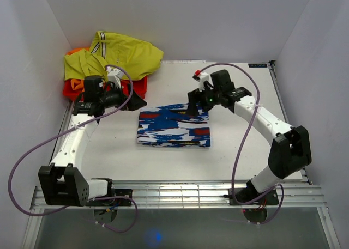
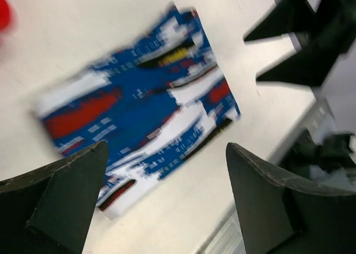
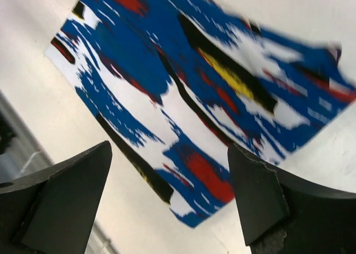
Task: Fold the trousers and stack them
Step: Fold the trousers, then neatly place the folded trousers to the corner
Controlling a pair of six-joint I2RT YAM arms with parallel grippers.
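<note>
Trousers (image 1: 174,127): folded flat on the table (image 1: 114,151), between the arms.
Left gripper (image 2: 167,170): jaws wide apart, empty.
Right gripper (image 3: 169,173): likewise spread, holding nothing.
Handling: soft, light, floppy, I reckon; pinch all layers at a folded edge.

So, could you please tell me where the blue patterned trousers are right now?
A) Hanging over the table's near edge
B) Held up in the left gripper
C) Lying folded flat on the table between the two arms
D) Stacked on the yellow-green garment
C: the trousers lie as a flat folded rectangle on the table, and the left gripper and right gripper are both open with nothing between their fingers.
</note>
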